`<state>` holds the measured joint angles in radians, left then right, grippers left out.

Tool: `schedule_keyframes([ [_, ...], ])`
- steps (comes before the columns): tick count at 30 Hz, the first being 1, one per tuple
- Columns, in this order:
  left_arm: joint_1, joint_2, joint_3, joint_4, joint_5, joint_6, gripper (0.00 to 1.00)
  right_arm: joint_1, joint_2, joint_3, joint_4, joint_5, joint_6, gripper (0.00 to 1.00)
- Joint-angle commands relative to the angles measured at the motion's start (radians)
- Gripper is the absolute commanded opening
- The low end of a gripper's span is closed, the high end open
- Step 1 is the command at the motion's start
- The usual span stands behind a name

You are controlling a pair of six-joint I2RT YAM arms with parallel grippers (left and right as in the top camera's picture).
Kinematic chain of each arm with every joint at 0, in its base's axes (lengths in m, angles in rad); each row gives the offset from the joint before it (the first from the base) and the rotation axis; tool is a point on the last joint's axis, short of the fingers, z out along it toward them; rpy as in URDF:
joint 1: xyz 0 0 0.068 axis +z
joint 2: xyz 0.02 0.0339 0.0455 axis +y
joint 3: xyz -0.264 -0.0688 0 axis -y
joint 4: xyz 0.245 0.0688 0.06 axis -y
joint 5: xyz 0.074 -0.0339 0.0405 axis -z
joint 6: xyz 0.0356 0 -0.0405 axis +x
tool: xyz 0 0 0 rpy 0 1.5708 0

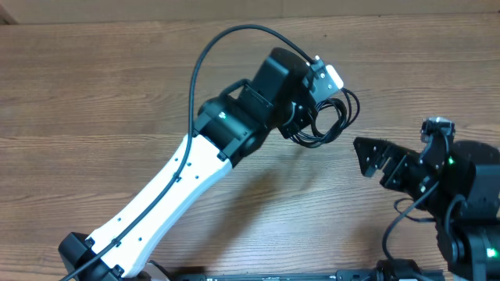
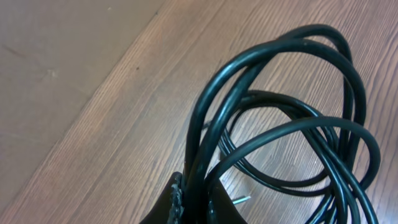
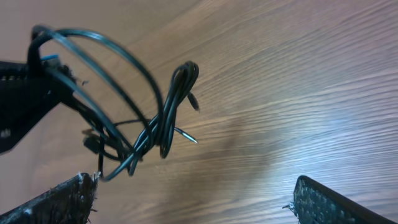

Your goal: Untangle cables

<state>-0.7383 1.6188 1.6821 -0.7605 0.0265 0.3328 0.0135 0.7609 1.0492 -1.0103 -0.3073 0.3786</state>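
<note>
A tangled bundle of thin black cables [image 1: 328,121] hangs from my left gripper [image 1: 301,117], which is shut on several strands and holds them above the wooden table. In the left wrist view the cables [image 2: 292,118] loop out from between the jaws [image 2: 196,199], and a small silvery plug tip [image 2: 241,200] shows below. My right gripper [image 1: 373,160] is open and empty, to the right of the bundle. In the right wrist view the cables [image 3: 155,118] dangle ahead of the wide-open fingers [image 3: 196,199], with a plug tip [image 3: 186,135] sticking out.
The wooden table [image 1: 94,101] spreads all around. The left arm's own thicker black wire [image 1: 211,55] arcs over its wrist. The right arm's base [image 1: 469,203] sits at the lower right.
</note>
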Motion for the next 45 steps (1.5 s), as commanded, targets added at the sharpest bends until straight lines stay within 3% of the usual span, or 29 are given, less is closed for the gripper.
schedule_keyframes([
  [1, 0.086, -0.058, 0.034, 0.030, 0.192, -0.023, 0.04, -0.003, 0.031, 0.022, 0.059, -0.052, 0.127, 1.00],
  [3, 0.135, -0.070, 0.034, 0.042, 0.337, -0.044, 0.04, -0.003, 0.042, 0.022, 0.080, -0.058, 0.174, 1.00],
  [8, 0.272, -0.076, 0.034, 0.094, 0.644, -0.236, 0.04, -0.003, 0.069, 0.022, 0.156, -0.100, 0.235, 1.00],
  [12, 0.349, -0.076, 0.034, 0.118, 0.781, -0.384, 0.04, -0.003, 0.092, 0.022, 0.204, -0.135, 0.236, 1.00],
  [16, 0.357, -0.076, 0.034, 0.122, 0.889, -0.401, 0.04, -0.003, 0.134, 0.022, 0.243, -0.191, 0.235, 1.00],
  [27, 0.346, -0.076, 0.034, 0.122, 0.900, -0.476, 0.04, -0.003, 0.232, 0.022, 0.296, -0.354, 0.135, 1.00],
  [38, 0.347, -0.076, 0.034, 0.119, 0.689, -0.687, 0.04, -0.003, 0.228, 0.022, 0.291, -0.376, 0.082, 1.00],
  [45, 0.329, -0.076, 0.034, 0.118, 0.710, -0.716, 0.04, -0.003, 0.228, 0.022, 0.346, -0.428, 0.058, 1.00],
])
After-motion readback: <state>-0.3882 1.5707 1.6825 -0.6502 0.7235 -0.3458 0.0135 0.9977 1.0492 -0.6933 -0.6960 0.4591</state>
